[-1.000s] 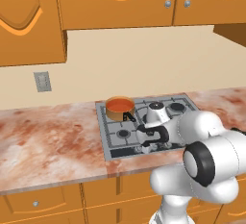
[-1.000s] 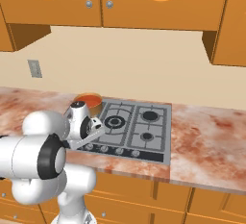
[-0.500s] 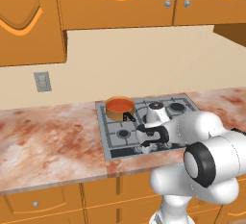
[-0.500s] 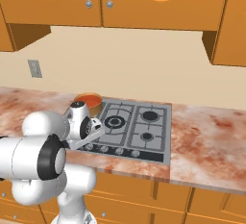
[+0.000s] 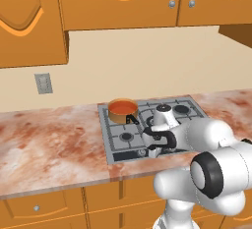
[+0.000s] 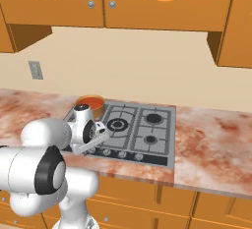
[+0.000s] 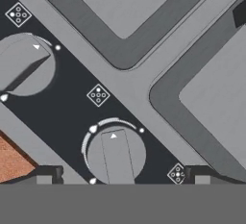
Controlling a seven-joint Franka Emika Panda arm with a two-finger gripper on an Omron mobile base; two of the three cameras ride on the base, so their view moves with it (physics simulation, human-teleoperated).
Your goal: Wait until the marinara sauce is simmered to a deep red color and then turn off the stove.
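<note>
Hand view, catalogued from the pincer (image 7: 117, 180) outward: its two dark fingertips (image 7: 44, 176) stand wide apart and released, one to each side of a round grey knob (image 7: 115, 154) on the black control strip (image 7: 72, 105) of the stove (image 7: 126, 74); nothing is gripped, and whether either tip touches the knob cannot be told. A second knob (image 7: 24, 64) sits further along the strip, up and to the left of the pincer. Beyond the strip, ahead of the pincer, lie the grey grate bars (image 7: 120, 40). A patch of reddish countertop (image 7: 12, 160) shows just left of the left tip. Left base view: pincer (image 5: 153, 149) hangs low over the front edge of the stove (image 5: 118, 144); the marinara sauce (image 5: 122, 107), orange-red, lies in a saucepan (image 5: 120, 116) on the burner behind the pincer and to its left, well apart from it. Right base view: the marinara sauce (image 6: 91, 101) shows just behind the white wrist.
</note>
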